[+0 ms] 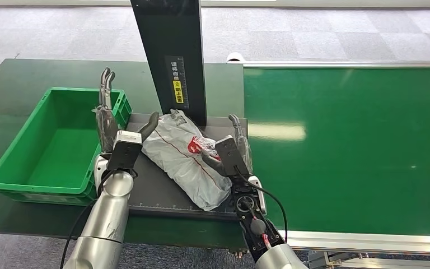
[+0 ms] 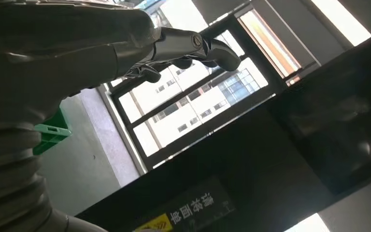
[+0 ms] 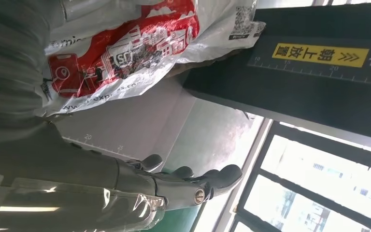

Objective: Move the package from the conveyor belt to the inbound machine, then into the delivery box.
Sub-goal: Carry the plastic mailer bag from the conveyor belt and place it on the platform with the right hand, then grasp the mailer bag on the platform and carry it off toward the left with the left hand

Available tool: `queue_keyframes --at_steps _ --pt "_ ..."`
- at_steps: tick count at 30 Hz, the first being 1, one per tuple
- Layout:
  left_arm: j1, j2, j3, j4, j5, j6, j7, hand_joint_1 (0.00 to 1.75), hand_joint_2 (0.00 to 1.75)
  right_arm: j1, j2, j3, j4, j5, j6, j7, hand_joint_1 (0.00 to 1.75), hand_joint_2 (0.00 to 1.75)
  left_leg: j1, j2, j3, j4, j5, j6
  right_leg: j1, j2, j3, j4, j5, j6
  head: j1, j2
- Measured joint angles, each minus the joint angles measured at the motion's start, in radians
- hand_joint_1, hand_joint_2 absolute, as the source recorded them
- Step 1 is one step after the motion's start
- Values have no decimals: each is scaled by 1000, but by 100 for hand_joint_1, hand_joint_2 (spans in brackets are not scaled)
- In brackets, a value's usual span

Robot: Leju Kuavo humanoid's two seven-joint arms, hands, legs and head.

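A white plastic package (image 1: 182, 154) with red print lies on the dark platform (image 1: 157, 193) of the inbound machine, at the foot of its black post (image 1: 173, 56). My left hand (image 1: 109, 126) stands at the package's left side with fingers spread upward and its thumb close to the bag's edge. On the right side my right hand (image 1: 232, 151) is open too, its thumb against the bag. In the right wrist view the package (image 3: 125, 48) lies beside my right hand (image 3: 125, 183), whose fingers (image 3: 217, 176) are straight and hold nothing. My left hand (image 2: 77, 53) is also empty.
A green delivery box (image 1: 50, 145) stands empty on the dark table left of the platform, just beyond my left hand. The green conveyor belt (image 1: 347, 145) stretches away on the right. The black post (image 2: 251, 159) rises right behind the package.
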Motion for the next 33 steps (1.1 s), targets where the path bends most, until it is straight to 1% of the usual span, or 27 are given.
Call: queue_keyframes --at_steps 3,5,8,11,13,15,19,22,28,33 --pt "-16 -7 -31 52 -42 -84 -4 0 175 20 0 -28 -41 -29 13 -87 0 175 0 -1 0 0 0 0 -1 -1 0 0 0 0 0 0" --pt "-37 -14 -70 123 -85 -112 -4 0 175 59 0 -49 -132 -61 -5 -166 0 175 -1 -2 0 1 0 0 -1 -2 0 0 0 0 0 0" --pt "-78 -33 -129 262 -152 -96 6 0 175 137 -5 -70 -350 -85 -73 -267 0 175 -2 -2 -1 1 0 1 -3 -2 0 0 0 0 0 0" --pt "-120 -48 -174 392 -200 -99 24 0 175 219 -9 -81 -575 -84 -156 -328 0 175 -3 -2 -2 1 -1 1 -3 -2 -1 0 0 0 0 0" --pt "-144 -50 -201 465 -230 -131 47 0 175 262 -9 -83 -689 -64 -203 -342 0 175 -2 -1 -2 1 -1 1 -3 -2 -1 0 0 0 0 0" --pt "-164 -48 -223 529 -258 -176 86 0 175 286 -10 -82 -765 -36 -235 -346 0 175 -2 0 -2 0 -1 1 -2 -1 -1 0 0 0 0 0" --pt "-193 -37 -243 619 -282 -251 155 0 175 308 -22 -71 -846 -58 -266 -347 0 175 -1 0 -2 0 0 1 -1 -1 -1 0 0 0 0 0" --pt "-206 -23 -248 663 -288 -278 184 0 175 313 -34 -61 -876 -82 -272 -347 0 175 -1 0 -2 0 0 0 -1 -1 -1 0 0 0 0 0" --pt "-229 -2 -249 701 -302 -283 214 0 175 317 -46 -54 -902 -88 -279 -347 0 175 -1 -1 -2 0 0 0 -1 -1 -1 0 0 0 0 0" --pt "-257 32 -249 717 -341 -228 286 0 175 326 -58 -51 -918 -103 -284 -347 0 175 -1 -1 -2 0 0 0 -1 -1 -1 0 0 0 0 0"
